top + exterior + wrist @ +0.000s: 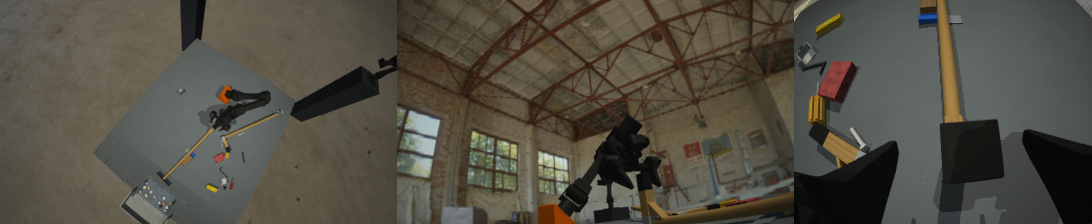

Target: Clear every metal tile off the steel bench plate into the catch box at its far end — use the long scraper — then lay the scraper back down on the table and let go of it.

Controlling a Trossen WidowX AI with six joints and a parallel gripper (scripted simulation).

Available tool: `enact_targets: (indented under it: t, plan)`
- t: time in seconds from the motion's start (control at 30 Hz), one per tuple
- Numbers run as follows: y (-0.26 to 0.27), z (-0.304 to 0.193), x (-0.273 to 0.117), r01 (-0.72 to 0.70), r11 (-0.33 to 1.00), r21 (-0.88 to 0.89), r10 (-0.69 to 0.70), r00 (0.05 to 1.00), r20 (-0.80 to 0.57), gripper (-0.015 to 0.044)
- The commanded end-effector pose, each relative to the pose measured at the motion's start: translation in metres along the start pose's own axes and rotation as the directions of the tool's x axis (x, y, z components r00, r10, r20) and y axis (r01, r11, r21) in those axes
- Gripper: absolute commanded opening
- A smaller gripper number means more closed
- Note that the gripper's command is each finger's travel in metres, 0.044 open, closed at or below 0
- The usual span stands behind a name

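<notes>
The long scraper (190, 152) (949, 75) lies on the table, its black blade by the near edge of the steel bench plate (159, 190). Its near end carries an upright grip with a black block (645, 181) (972, 152) on top. My gripper (219, 120) (645, 185) (963, 143) is open and empty, its fingers on either side of the black block with gaps at both sides. Small metal tiles and a few orange ones lie on the plate; they are too small to count. The pale catch box (144, 207) sits at the plate's far end.
A second long wooden tool (254, 125) lies left of the arm. A red block (219, 158) (838, 81), a yellow block (212, 188) (829, 24) and small tools lie on that side. A brown block (187, 160) and a blue one (927, 19) touch or nearly touch the handle.
</notes>
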State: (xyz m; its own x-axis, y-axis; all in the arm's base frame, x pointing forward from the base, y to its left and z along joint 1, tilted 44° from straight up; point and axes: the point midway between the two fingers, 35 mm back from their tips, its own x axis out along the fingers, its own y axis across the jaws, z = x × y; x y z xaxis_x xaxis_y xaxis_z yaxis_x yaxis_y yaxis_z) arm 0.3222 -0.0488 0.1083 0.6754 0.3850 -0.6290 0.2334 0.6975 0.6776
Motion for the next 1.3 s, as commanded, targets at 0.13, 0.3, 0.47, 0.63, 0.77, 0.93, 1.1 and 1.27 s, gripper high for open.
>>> enact_targets:
  t: [0.13, 0.3, 0.47, 0.63, 0.77, 0.93, 1.1, 1.27]
  plan:
    - [-0.001, -0.002, 0.012, 0.003, 1.0, 0.007, -0.003, 1.0, -0.001, 0.044]
    - [0.0, -0.003, 0.02, 0.001, 1.0, 0.008, -0.001, 1.0, 0.001, 0.044]
    - [0.002, -0.002, 0.019, -0.005, 1.0, 0.001, 0.005, 1.0, 0.003, 0.0361]
    - [0.002, -0.002, 0.019, -0.005, 1.0, 0.001, 0.005, 1.0, 0.003, 0.023]
    - [0.002, -0.002, 0.019, -0.005, 1.0, 0.001, 0.005, 1.0, 0.003, 0.0125]
    - [0.002, -0.002, 0.019, -0.005, 1.0, 0.001, 0.005, 1.0, 0.003, 0.0092]
    - [0.001, -0.002, 0.019, -0.005, 1.0, 0.003, 0.005, 1.0, 0.002, 0.0]
    - [0.002, -0.001, 0.018, -0.007, 1.0, 0.004, 0.007, 1.0, 0.002, 0.0]
